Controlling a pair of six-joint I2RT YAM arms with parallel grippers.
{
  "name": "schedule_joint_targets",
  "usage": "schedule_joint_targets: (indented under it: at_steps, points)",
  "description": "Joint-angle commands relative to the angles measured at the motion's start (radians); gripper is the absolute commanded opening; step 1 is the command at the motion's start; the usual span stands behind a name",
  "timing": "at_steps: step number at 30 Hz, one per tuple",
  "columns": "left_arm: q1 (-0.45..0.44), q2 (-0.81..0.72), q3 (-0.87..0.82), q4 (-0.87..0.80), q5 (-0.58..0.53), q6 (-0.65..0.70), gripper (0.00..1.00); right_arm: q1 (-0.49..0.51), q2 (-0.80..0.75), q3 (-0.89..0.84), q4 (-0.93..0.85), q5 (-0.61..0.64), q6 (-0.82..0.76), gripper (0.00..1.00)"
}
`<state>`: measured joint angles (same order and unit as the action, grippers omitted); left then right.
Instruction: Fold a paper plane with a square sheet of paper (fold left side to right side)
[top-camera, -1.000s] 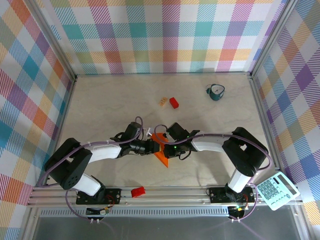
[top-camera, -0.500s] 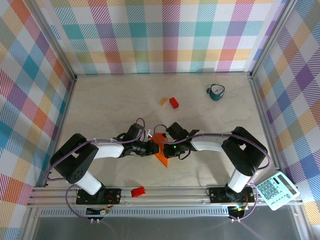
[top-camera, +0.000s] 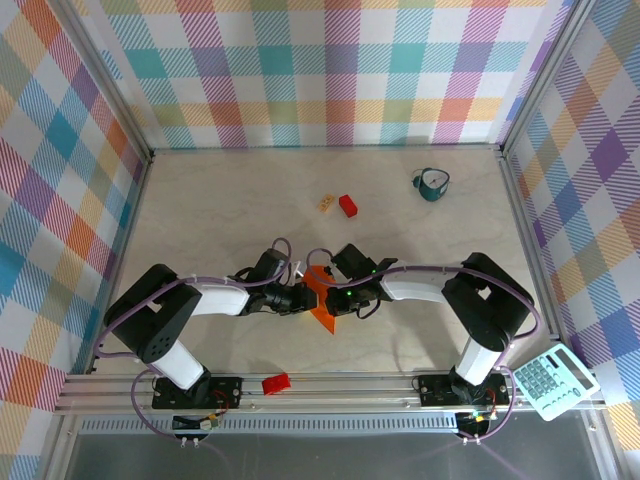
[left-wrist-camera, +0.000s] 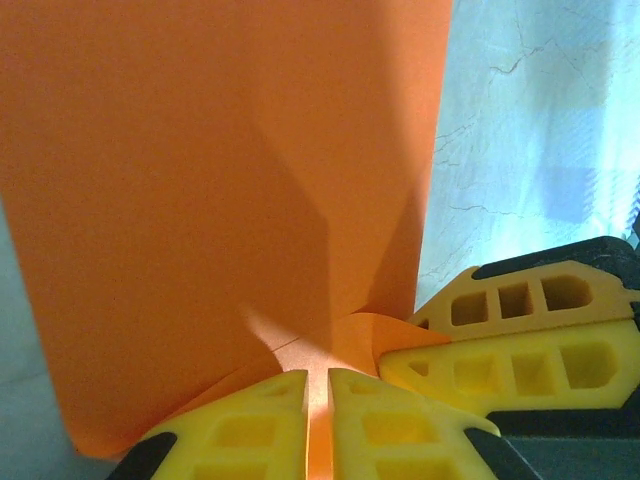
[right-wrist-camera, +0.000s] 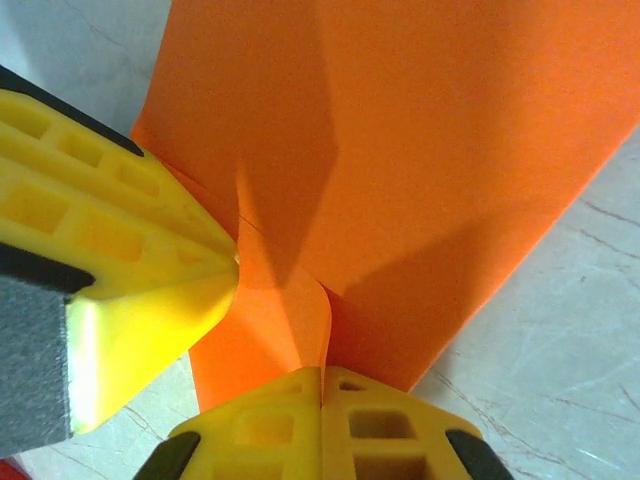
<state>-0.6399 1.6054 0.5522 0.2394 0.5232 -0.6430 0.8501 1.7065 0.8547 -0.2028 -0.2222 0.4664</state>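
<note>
Left arm (top-camera: 215, 300) is swinging its elbow inward from a second ago, while on the desk (top-camera: 220, 200) the square sheet of paper (top-camera: 322, 305) is lying near-centre, only partly creased, with most of the folding seemingly remaining, and left end effector (left-wrist-camera: 318, 395) and right end effector (right-wrist-camera: 321, 385) are both pinching it.

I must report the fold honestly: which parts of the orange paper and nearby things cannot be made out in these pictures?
- Top view: the left gripper and right gripper cover the middle of the paper, hiding its creases.
- Left wrist view: the top edge cuts off the paper's far side.
- Right wrist view: the paper runs off the top and right edges.
- Top view: the calculator keys are too small to read.
</note>
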Motion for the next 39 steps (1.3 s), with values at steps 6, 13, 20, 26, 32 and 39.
schedule_joint_targets:
  at_steps: [6, 13, 20, 26, 32, 39]
  points:
    - [-0.009, 0.052, -0.012, -0.112, -0.079, 0.019, 0.13, -0.008, 0.001, 0.025, -0.143, 0.040, -0.028, 0.06]
    - [-0.009, 0.072, -0.012, -0.112, -0.088, 0.009, 0.12, -0.047, -0.087, 0.071, -0.275, 0.099, -0.031, 0.22]
    - [-0.009, 0.074, -0.006, -0.105, -0.084, 0.005, 0.12, -0.060, -0.188, 0.061, -0.312, 0.011, -0.041, 0.23]
    - [-0.009, 0.072, 0.000, -0.108, -0.089, 0.003, 0.12, -0.022, -0.181, 0.024, -0.129, -0.218, 0.038, 0.10]
    - [-0.009, 0.077, 0.009, -0.109, -0.088, 0.004, 0.12, 0.014, -0.102, 0.006, -0.025, -0.295, 0.100, 0.05]
    - [-0.009, 0.085, 0.011, -0.109, -0.086, 0.003, 0.12, 0.014, -0.036, -0.006, -0.012, -0.314, 0.105, 0.03]
